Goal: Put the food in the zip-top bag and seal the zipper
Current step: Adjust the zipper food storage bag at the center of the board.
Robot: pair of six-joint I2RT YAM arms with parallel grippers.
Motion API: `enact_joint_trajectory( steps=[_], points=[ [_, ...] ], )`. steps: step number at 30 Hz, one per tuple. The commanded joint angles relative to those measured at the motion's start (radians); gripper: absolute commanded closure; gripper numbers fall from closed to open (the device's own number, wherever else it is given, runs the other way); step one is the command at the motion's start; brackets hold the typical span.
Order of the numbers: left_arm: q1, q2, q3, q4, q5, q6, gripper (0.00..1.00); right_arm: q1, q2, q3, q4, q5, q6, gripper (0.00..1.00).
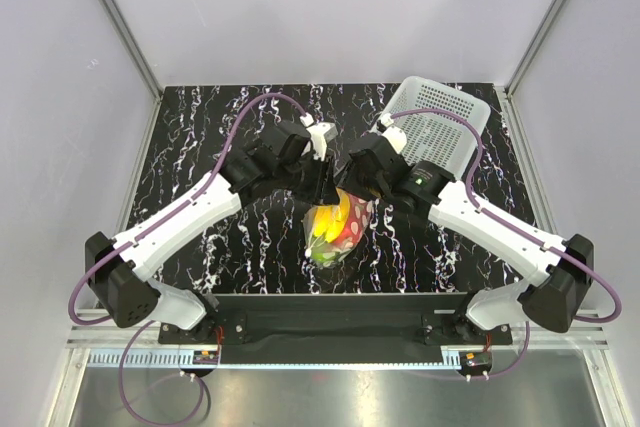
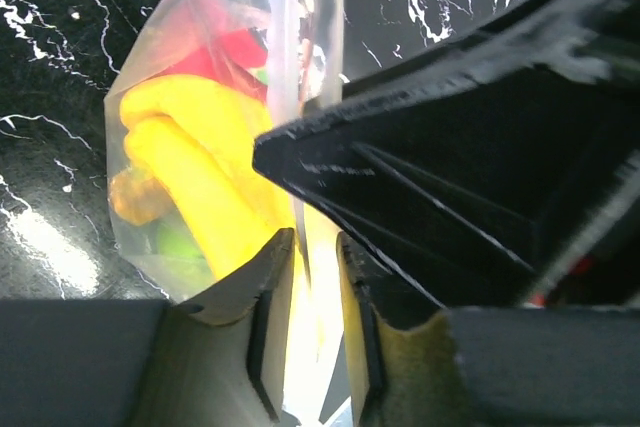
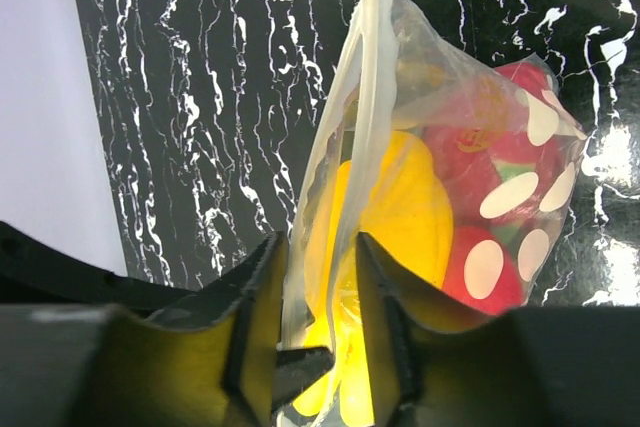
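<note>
Our left gripper [image 2: 315, 297] and right gripper [image 3: 320, 297] are partly open, both around the zip-top bag's edge mid-table, food [image 3: 400, 207] inside. It seems soft, light and slippery, so we'd hold the zipper [image 3: 335, 137] edge.

Clear white-dotted zip-top bag [image 3: 430, 177], yellow banana bunch [image 3: 400, 212], red fruit [image 3: 465, 162], black table [image 1: 190, 117] — white-veined

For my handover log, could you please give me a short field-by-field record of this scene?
bag: zip-top bag, between the two arms, over the black marbled table
contents: yellow banana bunch, red fruit, green fruit, all inside the bag
left pincer: slightly open around the bag's edge
right pincer: partly open around the same edge
zipper: cannot tell whether it is sealed
also present: white basket, at the table's far right
</note>
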Motion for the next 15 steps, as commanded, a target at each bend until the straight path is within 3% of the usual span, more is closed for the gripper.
enact_joint_trajectory(
  steps=[1, 7, 15],
  points=[
    [-0.015, 0.0, 0.014, 0.089, 0.031, 0.01, 0.7, 0.002, 0.014, 0.017, 0.026, -0.02, -0.002, 0.64],
    [-0.017, -0.018, 0.033, 0.064, 0.006, 0.027, 0.63, 0.003, 0.009, 0.015, 0.018, -0.018, -0.01, 0.82],
    [-0.017, -0.135, 0.043, -0.071, -0.165, 0.096, 0.31, -0.004, -0.01, 0.012, 0.018, -0.009, -0.017, 0.99]
  ],
)
